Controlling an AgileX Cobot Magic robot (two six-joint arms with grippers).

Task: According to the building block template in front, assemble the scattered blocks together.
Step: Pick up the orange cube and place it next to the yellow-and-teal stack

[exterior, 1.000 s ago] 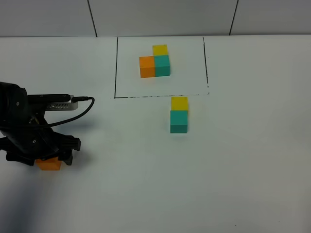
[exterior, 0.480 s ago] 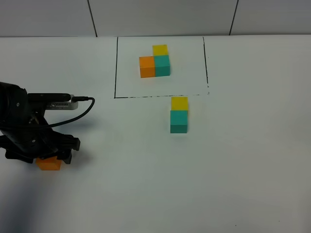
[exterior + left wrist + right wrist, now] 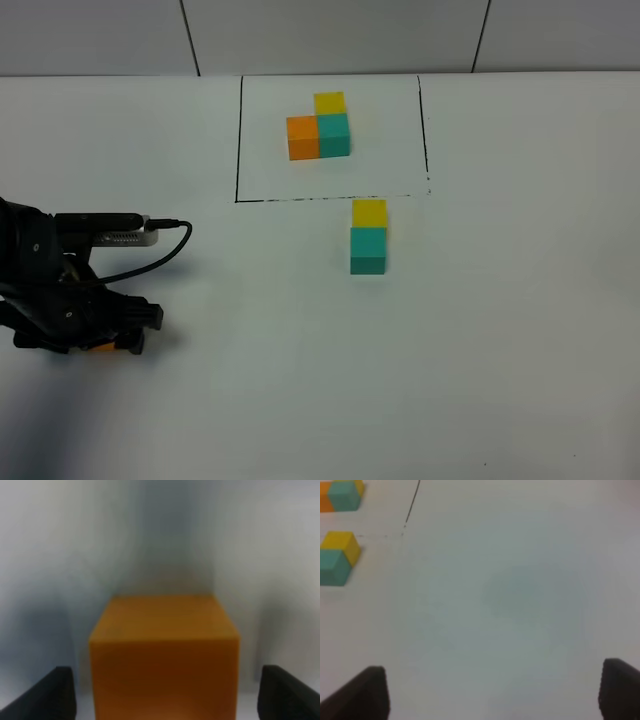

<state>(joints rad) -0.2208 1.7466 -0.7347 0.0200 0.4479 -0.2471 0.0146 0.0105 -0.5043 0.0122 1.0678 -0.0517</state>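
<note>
1. Building block template [image 3: 320, 130]: 3 cubes inside a black-line rectangle, with orange left of teal and yellow behind teal. Probable error: misreading this L would put the last cube on the wrong side.
2. Left gripper [image 3: 167, 695]: jaws wide, straddling the orange cube [image 3: 164, 645] with a gap on each side and no contact visible. Probable error: an off-centre squeeze lets 1 finger touch first, so the cube twists or skids on the smooth top.
3. Right gripper [image 3: 495, 690]: jaws wide, holding nothing, above bare table.
4. Yellow cube [image 3: 369, 212] and teal cube [image 3: 368, 248]: touching in a column just outside the rectangle's near line, well apart from the orange cube. Probable error: pushing orange hard against teal would shove the pair out of line.
5. Table [image 3: 500, 350]: white, plain and uncluttered.
6. Wall [image 3: 330, 35]: grey panels divided by 2 dark seams behind the table's far edge.
</note>
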